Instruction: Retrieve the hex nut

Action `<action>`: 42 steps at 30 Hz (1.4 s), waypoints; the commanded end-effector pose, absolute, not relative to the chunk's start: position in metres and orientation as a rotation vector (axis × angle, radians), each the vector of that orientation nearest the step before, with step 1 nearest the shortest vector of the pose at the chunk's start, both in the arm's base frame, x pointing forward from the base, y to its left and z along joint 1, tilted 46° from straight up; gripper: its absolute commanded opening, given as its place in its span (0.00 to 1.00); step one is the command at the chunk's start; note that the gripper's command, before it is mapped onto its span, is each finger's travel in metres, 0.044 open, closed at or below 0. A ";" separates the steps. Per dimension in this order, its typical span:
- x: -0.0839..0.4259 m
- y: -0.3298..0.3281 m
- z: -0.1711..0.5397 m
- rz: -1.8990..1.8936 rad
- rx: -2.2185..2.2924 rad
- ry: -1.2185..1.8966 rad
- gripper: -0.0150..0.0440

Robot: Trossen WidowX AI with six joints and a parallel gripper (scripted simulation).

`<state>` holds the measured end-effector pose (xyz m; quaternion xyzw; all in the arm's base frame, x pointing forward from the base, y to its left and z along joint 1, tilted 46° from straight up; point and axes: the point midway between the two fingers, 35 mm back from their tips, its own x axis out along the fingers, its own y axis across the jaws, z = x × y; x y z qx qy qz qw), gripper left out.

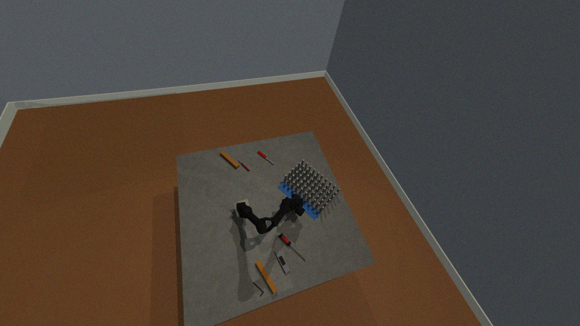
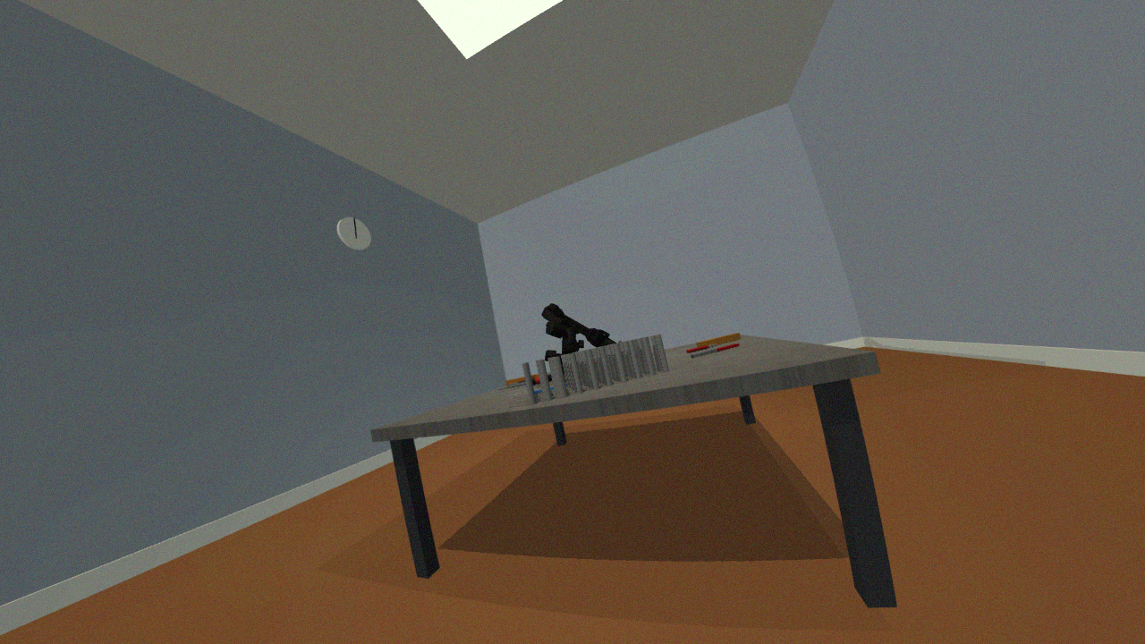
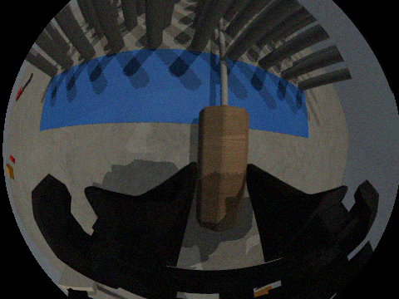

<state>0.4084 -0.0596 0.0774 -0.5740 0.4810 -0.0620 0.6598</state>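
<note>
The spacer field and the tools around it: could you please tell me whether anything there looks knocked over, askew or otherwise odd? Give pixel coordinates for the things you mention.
Nothing stands out: the visible metal spacers (image 1: 310, 181) (image 2: 658, 352) (image 3: 160, 25) look upright, and the gripper (image 1: 299, 204) (image 3: 222, 169) holds a wooden-handled tool (image 3: 223, 145) whose shaft reaches in among them. The nut isn't discernible, and some spacer bases are hidden.

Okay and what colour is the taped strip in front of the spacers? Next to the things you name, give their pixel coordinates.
The taped strip (image 1: 311, 211) (image 3: 125, 108) is plain blue, seen best in the wrist view.
</note>
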 end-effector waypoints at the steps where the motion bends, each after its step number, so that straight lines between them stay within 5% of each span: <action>1: 0.405 -0.061 0.079 -0.136 -1.305 1.087 0.25; 42: 0.383 -0.072 0.087 -0.136 -1.306 1.089 0.25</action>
